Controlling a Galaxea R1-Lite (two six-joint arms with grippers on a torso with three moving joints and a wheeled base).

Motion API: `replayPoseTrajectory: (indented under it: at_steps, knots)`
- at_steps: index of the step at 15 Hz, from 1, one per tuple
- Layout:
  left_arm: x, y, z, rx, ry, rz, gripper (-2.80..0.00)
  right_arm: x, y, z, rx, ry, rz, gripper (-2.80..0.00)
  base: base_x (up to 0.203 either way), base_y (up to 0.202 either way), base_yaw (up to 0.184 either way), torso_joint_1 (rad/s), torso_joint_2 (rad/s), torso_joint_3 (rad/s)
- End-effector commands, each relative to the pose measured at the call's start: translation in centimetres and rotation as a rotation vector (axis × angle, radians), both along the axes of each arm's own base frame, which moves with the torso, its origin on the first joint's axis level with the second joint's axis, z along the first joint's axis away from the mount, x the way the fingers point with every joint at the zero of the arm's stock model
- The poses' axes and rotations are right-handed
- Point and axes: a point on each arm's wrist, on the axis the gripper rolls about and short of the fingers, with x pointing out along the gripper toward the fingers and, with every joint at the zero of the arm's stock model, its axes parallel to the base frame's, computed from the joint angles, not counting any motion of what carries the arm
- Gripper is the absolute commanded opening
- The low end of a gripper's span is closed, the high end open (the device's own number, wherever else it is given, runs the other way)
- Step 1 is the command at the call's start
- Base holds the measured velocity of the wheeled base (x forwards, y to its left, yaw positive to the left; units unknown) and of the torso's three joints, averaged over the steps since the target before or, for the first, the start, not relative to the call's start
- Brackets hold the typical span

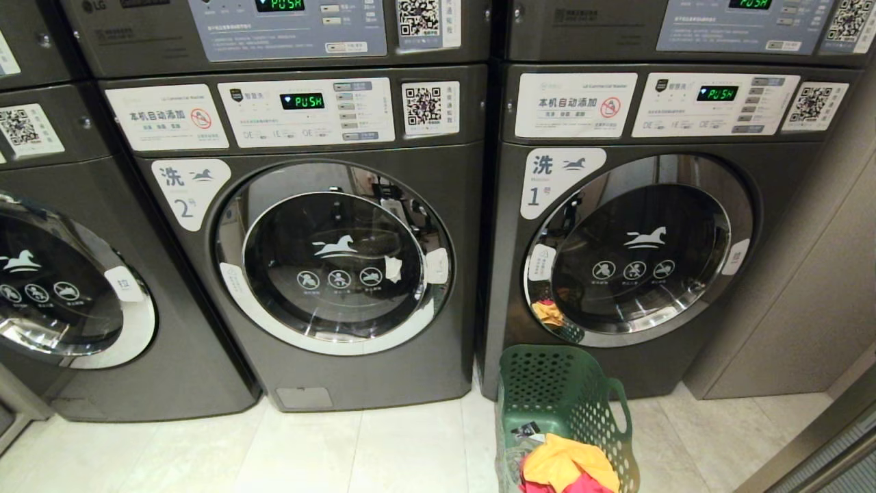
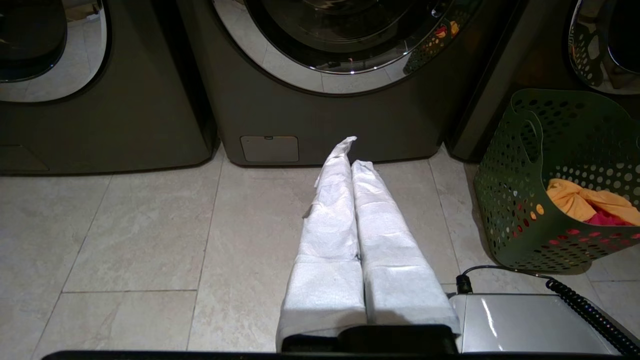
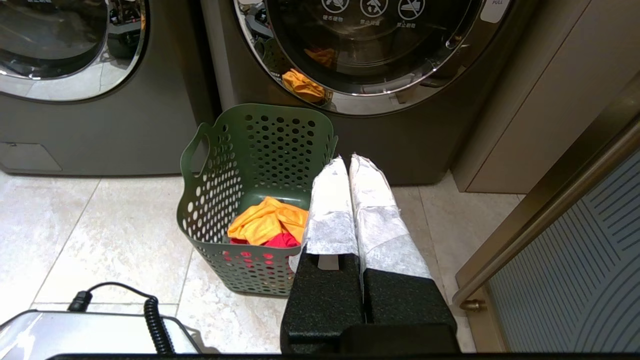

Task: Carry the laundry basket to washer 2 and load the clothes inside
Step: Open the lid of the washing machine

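The dark green laundry basket (image 1: 564,411) stands on the floor in front of the washer labelled 1, holding orange and red clothes (image 1: 568,469). It also shows in the wrist views, basket (image 2: 555,180) and basket (image 3: 255,195). Washer 2 (image 1: 328,253) is the grey front-loader to the basket's left, its round glass door closed. My left gripper (image 2: 352,155) hangs low before washer 2, shut and empty. My right gripper (image 3: 347,162) is shut and empty just beside the basket's right wall. Neither arm appears in the head view.
Washer 1 (image 1: 636,253) stands at the right, door closed. A third washer (image 1: 61,287) is at the far left. A beige cabinet wall (image 1: 807,294) and a metal door frame (image 3: 545,210) close off the right. My base with a coiled cable (image 2: 585,310) sits low on the tiled floor (image 1: 342,452).
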Motion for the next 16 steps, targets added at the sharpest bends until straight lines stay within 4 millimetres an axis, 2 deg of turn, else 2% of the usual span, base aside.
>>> replayPoseTrajectory:
  at_steps: [1,16]
  knots:
    - [0.0,0.0,-0.01,0.0,0.002,0.001,-2.8,0.01,0.0,-0.03,-0.002,0.003,0.001,-2.8,0.0,0.0,0.0,0.0,0.0,0.0]
    - [0.0,0.0,-0.01,-0.003,0.002,0.002,-2.8,0.01,-0.01,-0.03,-0.004,0.003,-0.003,-2.8,0.0,0.0,0.0,0.0,0.0,0.0]
